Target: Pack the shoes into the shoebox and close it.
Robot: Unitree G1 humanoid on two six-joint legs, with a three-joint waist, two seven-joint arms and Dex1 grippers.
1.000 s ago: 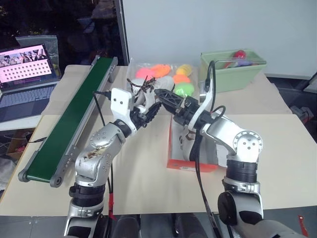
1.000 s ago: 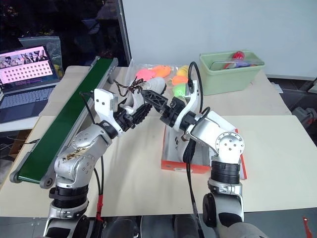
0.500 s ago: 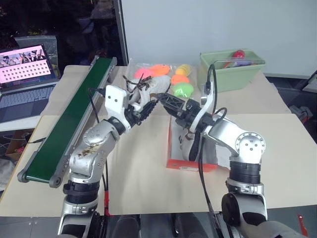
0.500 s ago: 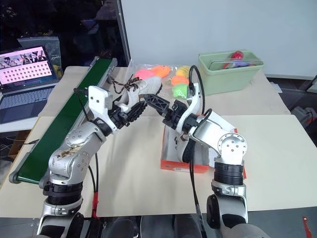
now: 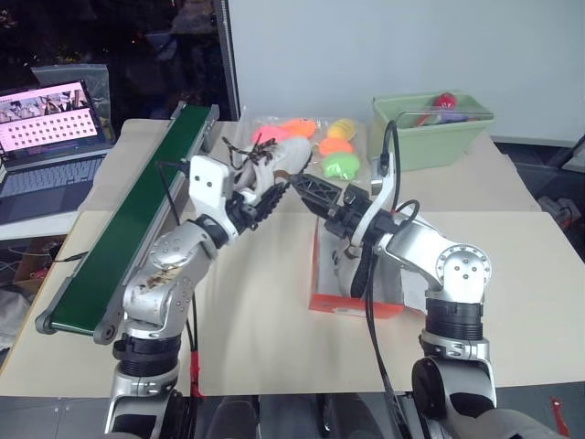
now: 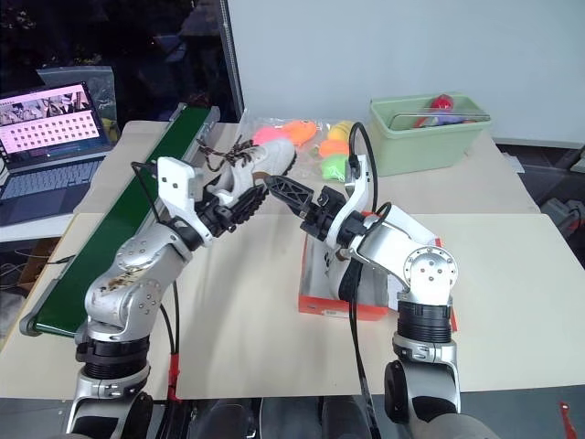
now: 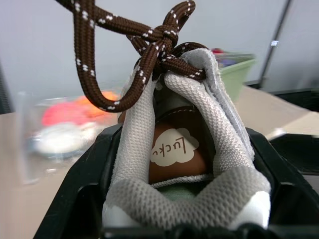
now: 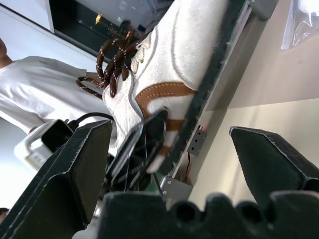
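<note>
Nearest me, low in the frame, the beige desk point(image 5: 274, 347) is bare between my two arms. Right of centre sits the red-orange shoebox point(image 5: 355, 302), open, partly hidden behind my right forearm; I cannot tell what lies inside. Above it, mid-frame, my right claw point(image 5: 306, 189) is spread wide and grips nothing, its tips just beside the shoe. Left of centre, my left claw point(image 6: 239, 203) is clamped on one cream shoe point(image 5: 279, 163) at the heel, holding it lifted off the desk, with the toe pointing toward the upper right and brown laces point(image 7: 144, 50) dangling loose. Along the left runs a green conveyor belt point(image 5: 128, 219). Further back, upper centre, lies a clear bag of bright toys point(image 5: 320, 146); upper right, a pale green tub point(image 5: 430, 128); upper left, a laptop point(image 5: 46, 137).
</note>
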